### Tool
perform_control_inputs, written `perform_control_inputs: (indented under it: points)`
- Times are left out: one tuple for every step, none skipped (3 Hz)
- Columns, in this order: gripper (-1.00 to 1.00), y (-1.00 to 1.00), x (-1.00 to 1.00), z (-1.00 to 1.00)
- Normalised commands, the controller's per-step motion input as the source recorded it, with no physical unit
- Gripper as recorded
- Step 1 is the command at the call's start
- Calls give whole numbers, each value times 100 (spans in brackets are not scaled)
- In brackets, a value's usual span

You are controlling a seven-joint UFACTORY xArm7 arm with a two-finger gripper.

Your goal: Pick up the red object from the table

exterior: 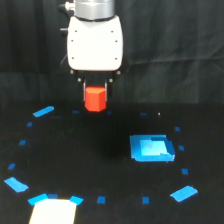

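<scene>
The red object (95, 98) is a small red-orange faceted block, hanging above the black table (100, 150) in the upper middle of the exterior view. My gripper (95, 89) sits directly over it, below the white head (95, 42), with its short dark fingers shut on the block's top. The block's lower part sticks out below the fingers and seems lifted off the surface, though the dark background makes the height hard to judge.
A blue square patch (151, 148) lies to the exterior view's right. Blue tape pieces (43, 112) and small blue squares (145, 200) ring the table. A pale block (52, 211) sits at the bottom left edge. A black curtain hangs behind.
</scene>
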Motion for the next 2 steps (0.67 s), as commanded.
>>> perform_control_inputs:
  points:
    - [-97,26,24,9]
    - [-81,30,6,30]
